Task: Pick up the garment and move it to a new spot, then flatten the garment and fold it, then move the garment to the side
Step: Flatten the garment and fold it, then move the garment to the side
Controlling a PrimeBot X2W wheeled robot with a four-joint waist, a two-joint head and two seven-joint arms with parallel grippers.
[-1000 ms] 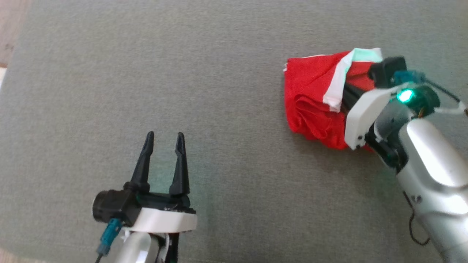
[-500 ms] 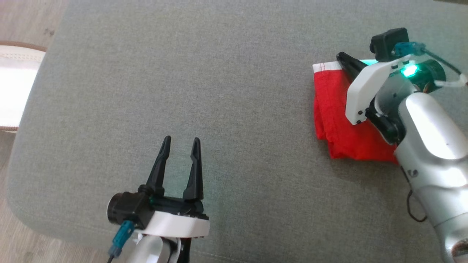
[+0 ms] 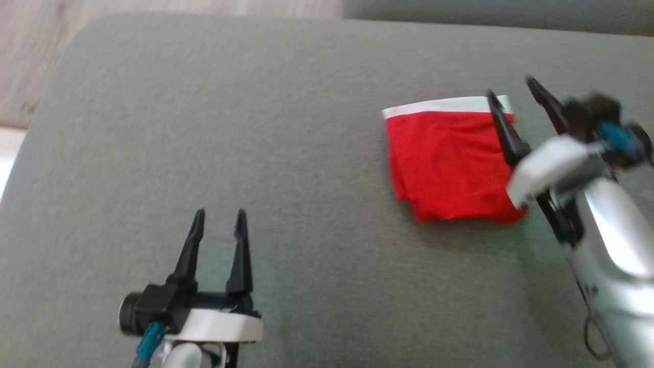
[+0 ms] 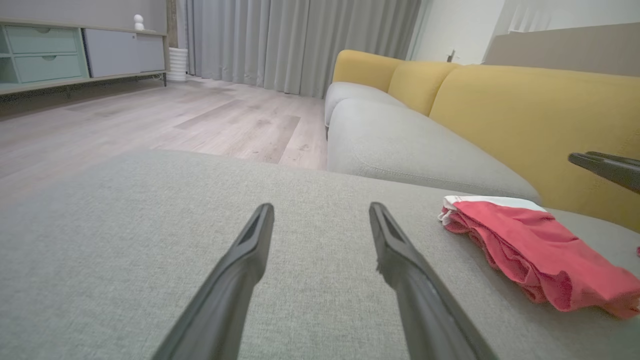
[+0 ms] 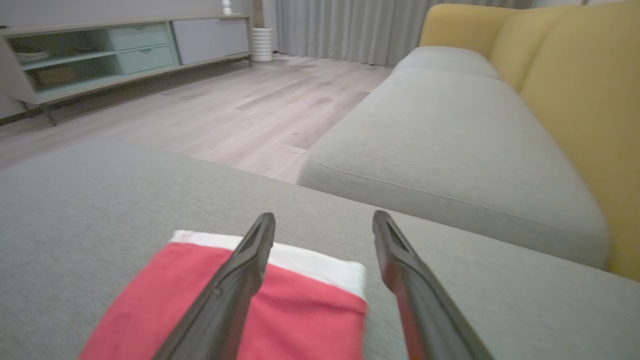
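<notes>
— Grey upholstered seat right across the head view, with a strip of wooden floor at the far left. Anything lying on it?
— Just the garment: red, with a white band along the far edge. Folded into a rough rectangle. Lies flat toward the right side of the seat.
— Neat?
— Fairly smooth on top. Seen low from the left wrist, shows stacked, rumpled layers along the edge facing that camera.
— Right claw?
— Released, gripping nothing. Blurred in the head view, at the garment's right edge. From its own wrist camera: spread wide, one finger crossing over the red cloth and the white band, the other over bare grey fabric just past the band's corner. Hovering above the cloth, not touching it.
— And the left claw?
— Also released and empty. Points away from the robot over bare seat, at the lower left of the head view, well apart from the garment.
— Behind all that?
— Yellow sofa back and another grey cushion beyond the seat, grey curtains, a low sideboard across the floor.
</notes>
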